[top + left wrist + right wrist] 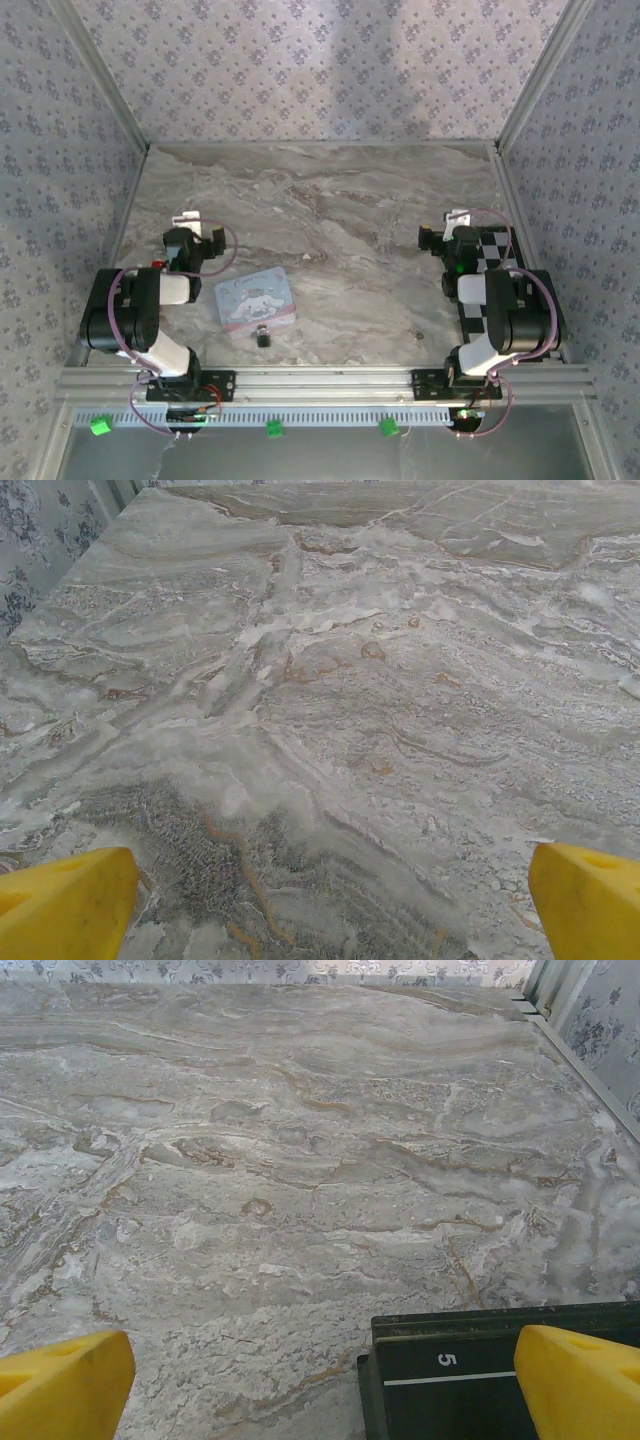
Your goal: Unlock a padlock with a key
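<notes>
The left end effector point(325, 905) and right end effector point(320, 1385) hang released over the marble worktop point(340, 200). The padlock point(262, 335) lies just beside the cartoon tin's point(255, 298) near edge. A dark board point(440, 1360) reads "5".

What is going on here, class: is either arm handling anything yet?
Nothing is being handled at this moment. Both arms sit folded at the near edge of the table. The left end effector and the right end effector are open above the marble and hold nothing. The padlock lies untouched just in front of the tin, nearer the left arm. Unlocking has not begun.
</notes>
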Motion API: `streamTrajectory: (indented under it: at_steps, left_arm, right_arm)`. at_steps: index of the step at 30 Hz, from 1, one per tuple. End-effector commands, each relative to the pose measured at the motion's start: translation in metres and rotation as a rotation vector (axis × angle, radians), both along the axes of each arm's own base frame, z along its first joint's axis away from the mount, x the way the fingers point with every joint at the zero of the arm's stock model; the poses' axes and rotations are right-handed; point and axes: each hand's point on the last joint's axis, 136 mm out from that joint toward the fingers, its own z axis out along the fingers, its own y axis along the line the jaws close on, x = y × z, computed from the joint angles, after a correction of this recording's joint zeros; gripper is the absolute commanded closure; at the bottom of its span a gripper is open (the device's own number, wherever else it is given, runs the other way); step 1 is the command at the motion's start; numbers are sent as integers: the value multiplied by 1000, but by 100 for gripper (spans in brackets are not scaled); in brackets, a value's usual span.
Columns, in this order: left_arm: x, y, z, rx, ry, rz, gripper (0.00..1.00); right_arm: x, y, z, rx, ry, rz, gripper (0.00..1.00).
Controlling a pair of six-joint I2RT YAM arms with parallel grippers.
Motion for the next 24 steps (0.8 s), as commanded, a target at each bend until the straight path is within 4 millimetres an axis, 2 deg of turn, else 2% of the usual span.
streamTrajectory:
  at_steps: [1,24]
  left_arm:
    - [8,-1,12,-17,-36,-6,0]
    - [8,-1,12,-16,-37,-5,0]
  right_arm:
    - [4,0,3,2,-13,-3,1]
    - [3,0,3,2,-13,1,1]
